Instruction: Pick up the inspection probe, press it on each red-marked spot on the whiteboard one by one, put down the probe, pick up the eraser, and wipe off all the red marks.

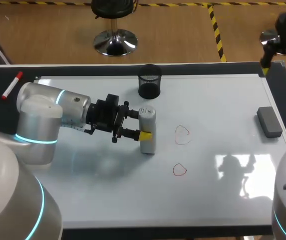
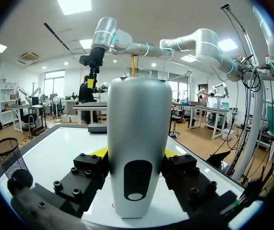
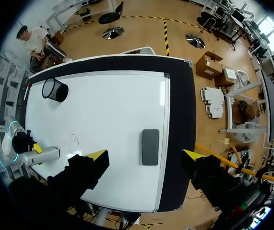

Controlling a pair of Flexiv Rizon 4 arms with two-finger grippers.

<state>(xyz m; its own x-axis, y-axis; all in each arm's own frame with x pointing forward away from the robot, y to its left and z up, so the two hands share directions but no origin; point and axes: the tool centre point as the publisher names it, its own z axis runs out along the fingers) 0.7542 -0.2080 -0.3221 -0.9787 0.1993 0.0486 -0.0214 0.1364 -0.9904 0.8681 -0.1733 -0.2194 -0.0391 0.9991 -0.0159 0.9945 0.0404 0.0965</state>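
While left hand [image 1: 140, 123] grips probe [image 1: 149, 142], mesh cup [image 1: 150, 81] stands nearby

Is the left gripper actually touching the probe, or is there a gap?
Touching. The left wrist view shows the left gripper with the probe between its fingers, both yellow tips pressed against its sides.

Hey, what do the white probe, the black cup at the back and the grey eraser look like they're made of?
The probe is likely smooth moulded plastic: off-white, with a satin sheen and rounded edges. The cup is probably black wire mesh, as its wall is a see-through lattice. The eraser is matte grey with no highlights, perhaps felt or foam, but that's uncertain.
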